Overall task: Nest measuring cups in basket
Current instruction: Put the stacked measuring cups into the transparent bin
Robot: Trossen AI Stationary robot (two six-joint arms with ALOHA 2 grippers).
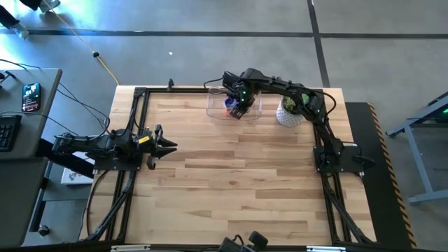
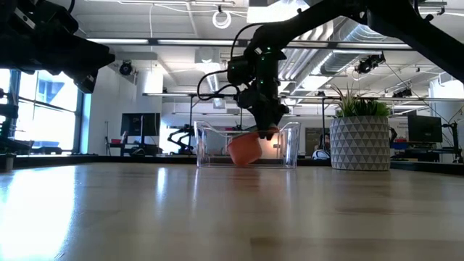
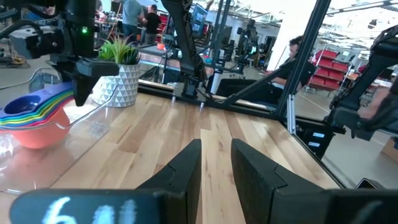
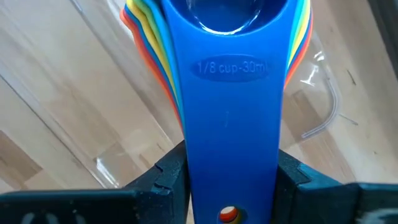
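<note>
The measuring cups [image 3: 34, 112] sit stacked inside the basket [image 1: 234, 105] at the table's [image 1: 231, 189] far edge. The right gripper [image 4: 227, 180] is closed on the blue cup's [image 4: 227, 112] handle, so only release seems left. The left gripper [image 3: 216, 168], slightly parted and empty, waits near the left edge.

Looking straight down over the whole table [image 1: 231, 182]; level from its near edge toward the far basket [image 2: 246, 145]; forward across it from the left wrist; close above the nested measuring cups [image 4: 227, 93], shared by all 4.
</note>
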